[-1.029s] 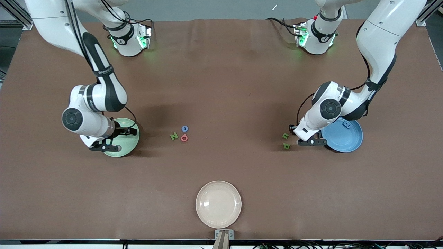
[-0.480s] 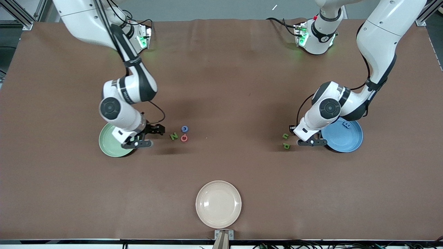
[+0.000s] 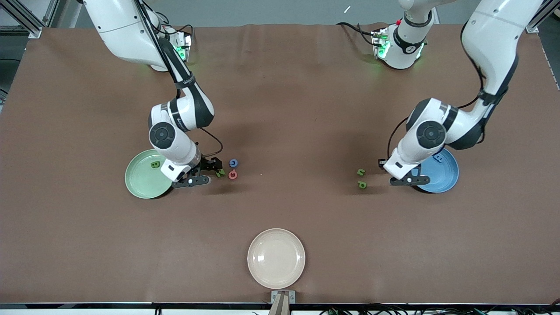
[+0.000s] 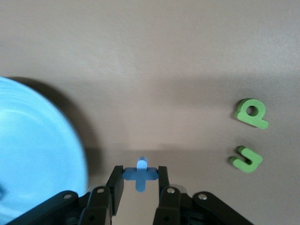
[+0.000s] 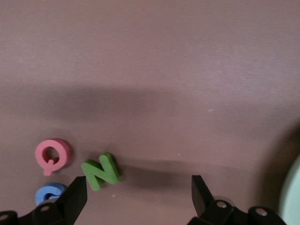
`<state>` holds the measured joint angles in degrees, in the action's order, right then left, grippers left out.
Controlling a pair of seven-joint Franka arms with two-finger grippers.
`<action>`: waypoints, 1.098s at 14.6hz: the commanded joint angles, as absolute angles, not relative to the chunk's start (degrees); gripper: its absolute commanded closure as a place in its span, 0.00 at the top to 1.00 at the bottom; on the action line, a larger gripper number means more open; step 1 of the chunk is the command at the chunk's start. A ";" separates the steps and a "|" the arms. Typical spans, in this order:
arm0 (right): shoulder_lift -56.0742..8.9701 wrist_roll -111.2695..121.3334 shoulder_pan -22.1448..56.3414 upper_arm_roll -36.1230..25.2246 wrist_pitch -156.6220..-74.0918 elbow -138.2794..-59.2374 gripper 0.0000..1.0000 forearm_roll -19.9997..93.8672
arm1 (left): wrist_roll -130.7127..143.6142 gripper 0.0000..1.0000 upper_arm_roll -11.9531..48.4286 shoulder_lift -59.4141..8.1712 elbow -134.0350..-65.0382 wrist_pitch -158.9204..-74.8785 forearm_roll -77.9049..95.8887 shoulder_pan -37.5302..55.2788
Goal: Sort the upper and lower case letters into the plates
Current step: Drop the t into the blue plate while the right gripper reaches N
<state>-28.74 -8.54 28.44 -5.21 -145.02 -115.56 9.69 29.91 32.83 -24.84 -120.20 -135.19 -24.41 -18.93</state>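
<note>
Your left gripper [image 4: 138,180] is pinching a small blue foam plus [image 4: 139,172] just beside the sky-blue plate [image 3: 442,177], while your right gripper [image 5: 138,194], spread wide, is straddling the green foam N [image 5: 101,170] off-centre, risking nudging it aside.

A wide brown table cover [image 3: 284,87] fills nearly everything, faintly creased near the bases' edge (soft shadows pool across its middle). Grey floor [image 3: 271,11] shows past it, aluminium frame rails [image 3: 19,15] angle in at the corners, and cables [image 3: 393,309] trail along the near edge.
</note>
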 commanded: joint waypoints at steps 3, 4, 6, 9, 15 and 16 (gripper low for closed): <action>-30.93 -9.22 30.58 -5.62 -146.33 -113.91 0.96 10.63 | 19.01 0.15 40.43 -22.76 -121.29 -132.01 -25.14 -32.42; -31.63 -10.19 31.19 -5.62 -147.03 -113.91 0.96 10.63 | 17.42 0.15 40.34 -23.29 -121.12 -132.01 -25.22 -33.13; -32.86 -10.72 31.81 -5.62 -148.53 -113.91 0.96 10.63 | 15.04 0.15 40.25 -24.69 -120.33 -132.27 -25.66 -35.67; -33.31 -10.72 32.25 -5.62 -149.24 -113.99 0.94 10.55 | 11.35 0.15 39.99 -27.50 -118.05 -132.89 -27.58 -38.40; -33.22 -9.85 31.99 -5.71 -149.06 -114.26 0.85 10.28 | 11.34 0.15 39.90 -35.58 -113.04 -132.89 -37.60 -40.87; -33.22 -9.67 31.73 -5.71 -148.89 -114.26 0.85 10.28 | 11.34 0.15 39.55 -36.55 -112.51 -132.89 -38.57 -40.96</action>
